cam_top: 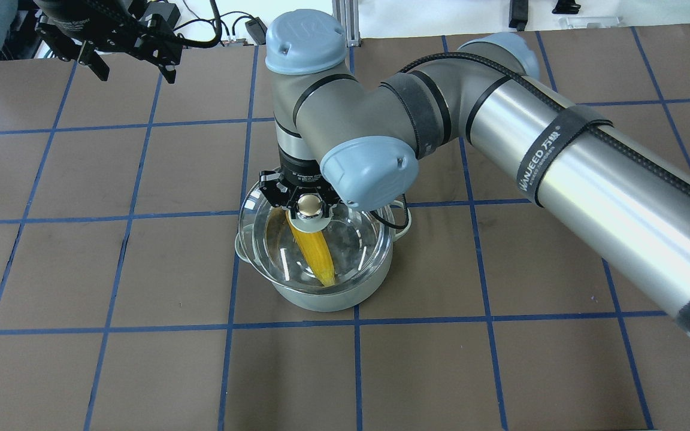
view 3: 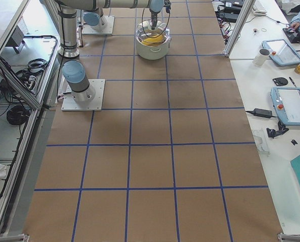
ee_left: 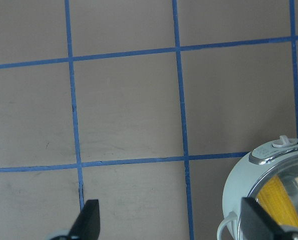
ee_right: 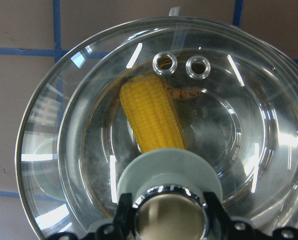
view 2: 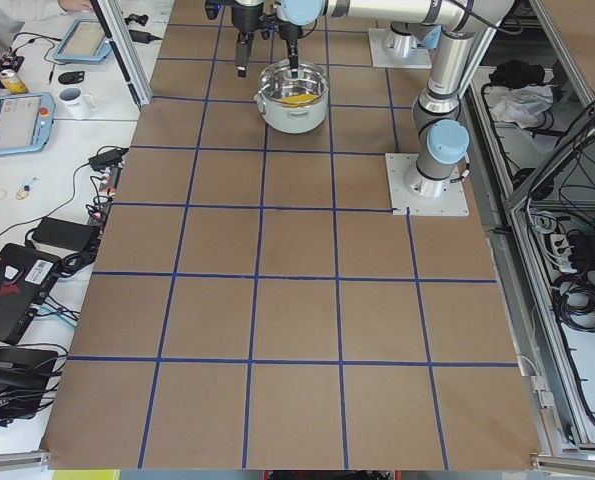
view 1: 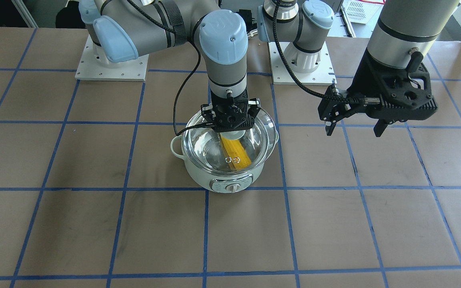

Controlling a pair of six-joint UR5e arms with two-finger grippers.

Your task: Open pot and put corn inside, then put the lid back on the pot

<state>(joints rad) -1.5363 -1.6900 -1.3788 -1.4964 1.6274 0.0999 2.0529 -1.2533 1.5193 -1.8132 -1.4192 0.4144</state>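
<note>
The pale mint-green pot (view 1: 214,176) stands mid-table with its control dial (view 1: 232,187) facing away from the robot. The yellow corn (view 1: 236,154) lies inside it and shows through the glass in the right wrist view (ee_right: 151,117). My right gripper (view 1: 230,124) is shut on the knob (ee_right: 171,217) of the clear glass lid (view 1: 202,140), which sits over the pot's mouth. I cannot tell whether the lid rests fully on the rim. My left gripper (view 1: 352,124) is open and empty, raised above the table well to the pot's side. Its wrist view shows the pot's edge (ee_left: 239,190).
The table is brown with blue tape grid lines. The two arm bases (view 1: 300,60) stand on white plates behind the pot. The right arm's long forearm (cam_top: 560,173) reaches over the table from the right. Desks with tablets (view 3: 291,103) lie beyond the table's edge.
</note>
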